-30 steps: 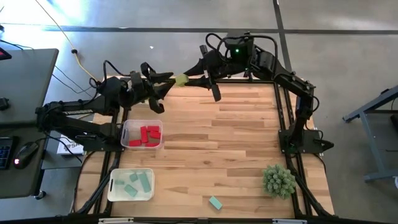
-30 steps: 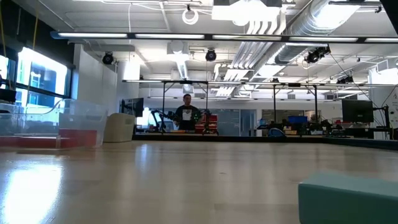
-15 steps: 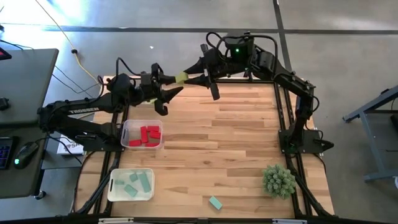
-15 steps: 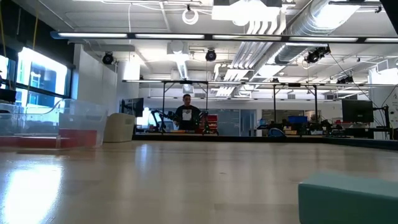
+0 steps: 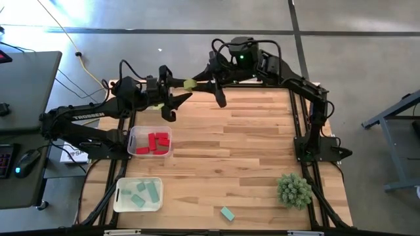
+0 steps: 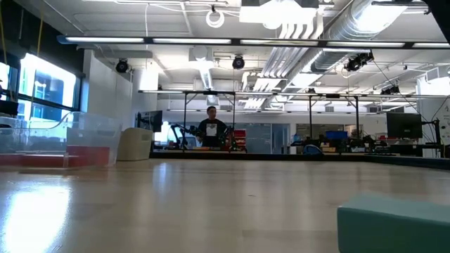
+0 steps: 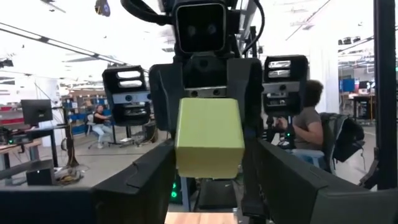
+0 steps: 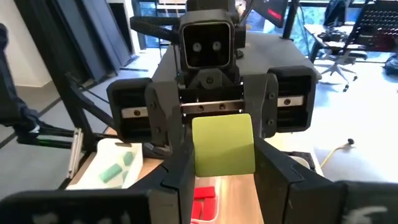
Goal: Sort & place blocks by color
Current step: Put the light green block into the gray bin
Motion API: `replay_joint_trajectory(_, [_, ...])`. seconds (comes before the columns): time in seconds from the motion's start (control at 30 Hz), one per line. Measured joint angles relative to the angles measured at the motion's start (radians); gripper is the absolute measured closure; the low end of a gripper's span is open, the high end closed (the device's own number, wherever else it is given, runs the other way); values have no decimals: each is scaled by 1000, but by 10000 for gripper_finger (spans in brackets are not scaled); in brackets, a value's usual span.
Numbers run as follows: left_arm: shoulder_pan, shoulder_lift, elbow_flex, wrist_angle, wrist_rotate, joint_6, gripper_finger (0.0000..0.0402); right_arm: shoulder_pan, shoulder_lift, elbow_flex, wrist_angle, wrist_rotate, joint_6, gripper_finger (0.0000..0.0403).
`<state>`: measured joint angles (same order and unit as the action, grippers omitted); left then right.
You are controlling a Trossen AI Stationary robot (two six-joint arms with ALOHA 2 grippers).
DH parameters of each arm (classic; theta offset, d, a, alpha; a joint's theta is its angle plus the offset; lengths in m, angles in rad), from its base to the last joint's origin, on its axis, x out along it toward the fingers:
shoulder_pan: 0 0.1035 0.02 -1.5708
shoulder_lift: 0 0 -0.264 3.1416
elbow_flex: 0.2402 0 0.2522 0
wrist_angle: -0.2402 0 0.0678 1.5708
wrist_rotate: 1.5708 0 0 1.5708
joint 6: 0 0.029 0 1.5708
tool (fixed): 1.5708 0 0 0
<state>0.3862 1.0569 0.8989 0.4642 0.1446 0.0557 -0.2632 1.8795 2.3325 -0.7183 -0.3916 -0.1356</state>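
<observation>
Right gripper (image 5: 197, 84) was pinched on the yellow-green block (image 5: 190, 84) past the red bin (image 5: 149, 141) — my left gripper (image 5: 182, 87), spread wide, straddled it.

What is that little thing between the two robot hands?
A yellow-green block sits between the left hand and the right hand, at the table's far edge. The high view and both wrist views show it.
</observation>
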Motion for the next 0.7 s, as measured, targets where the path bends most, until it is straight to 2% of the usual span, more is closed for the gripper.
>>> replay_joint_trajectory(0.4, [5,0,0,-7,-7,-20,206,0,17,2,-10,0,0,298])
replay_joint_trajectory(0.5, [5,0,0,-7,-8,4,227,0,17,2,-10,-1,4,298])
replay_joint_trajectory(0.7, [7,0,0,-6,-13,7,295,0,17,2,-15,-11,4,298])
